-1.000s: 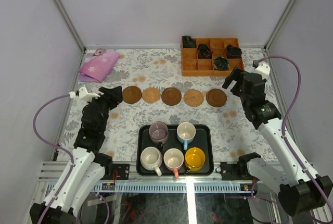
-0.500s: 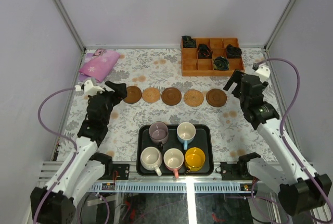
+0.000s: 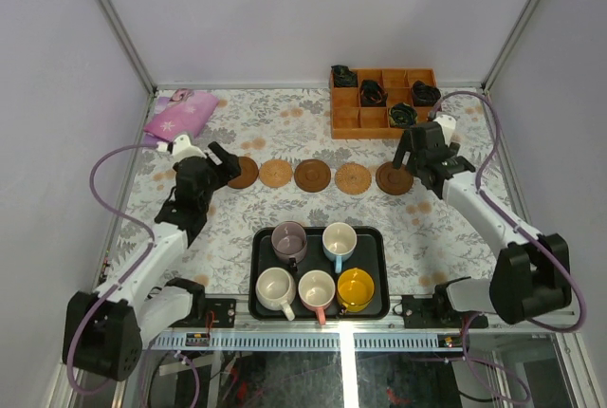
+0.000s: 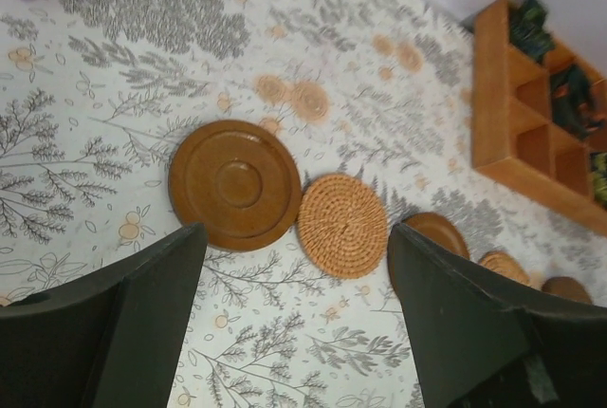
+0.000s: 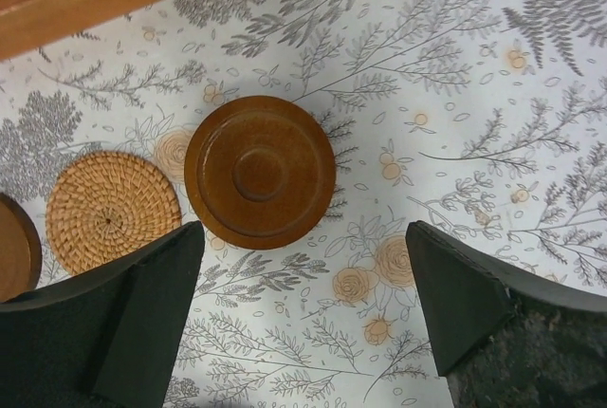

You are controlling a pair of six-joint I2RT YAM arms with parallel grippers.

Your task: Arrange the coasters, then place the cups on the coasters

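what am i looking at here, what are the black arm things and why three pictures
These are two robot arms bolted to the table, each ending in a two-finger gripper. The wide picture comes from a camera above and behind them; the other two come from cameras on the wrists, looking past each arm's own fingers. On the table lie five round coasters in a row, a black tray carrying five cups, an orange compartment box and a pink cloth. The left gripper hovers at the row's left end, the right gripper over its right end. Both are open and hold nothing.
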